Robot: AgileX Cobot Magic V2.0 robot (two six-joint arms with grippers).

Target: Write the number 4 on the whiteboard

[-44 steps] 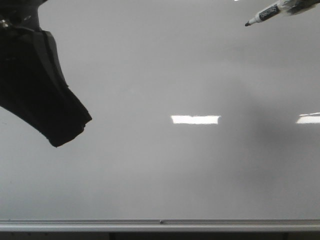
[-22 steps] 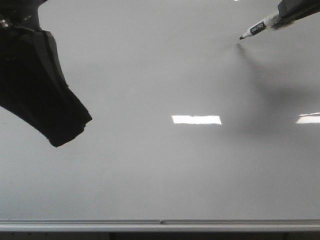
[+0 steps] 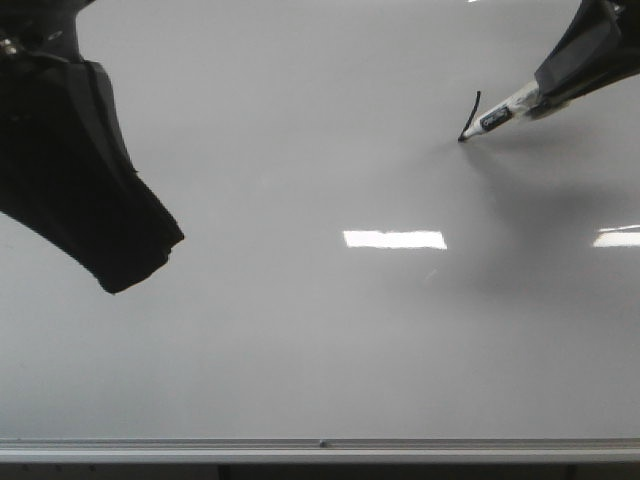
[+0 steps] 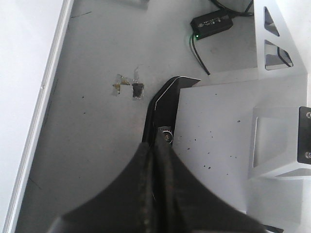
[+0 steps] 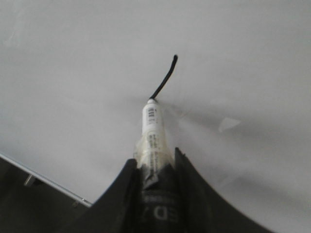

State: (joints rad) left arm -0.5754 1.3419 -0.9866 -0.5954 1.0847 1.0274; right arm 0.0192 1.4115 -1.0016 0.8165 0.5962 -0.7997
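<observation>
Glossy pale whiteboard fills the front view, its silver frame rail running along the bottom edge and two bright rectangular reflections sitting at mid-height, one near the centre and one cut off at the right edge.

At the far left the left gripper hangs dark over the board, apart from any mark; in the left wrist view its fingers lie pressed together with nothing between them, and beyond them show a grey floor, a white metal stand and a small black box with a green light and cables.

Across the middle the board is bare and open down to the rail.

Toward the upper right, the first stroke of the number 4 stands as one short, slanted black line, well above the central reflection. The marker has its tip touching the lower end of that stroke. The right gripper reaches in from the top right corner, and in the right wrist view its fingers pinch the marker's taped barrel. A soft grey shadow spreads below it.

Half a second ago the marker tip was higher and the board carried no ink; the left gripper has stayed where it was.
</observation>
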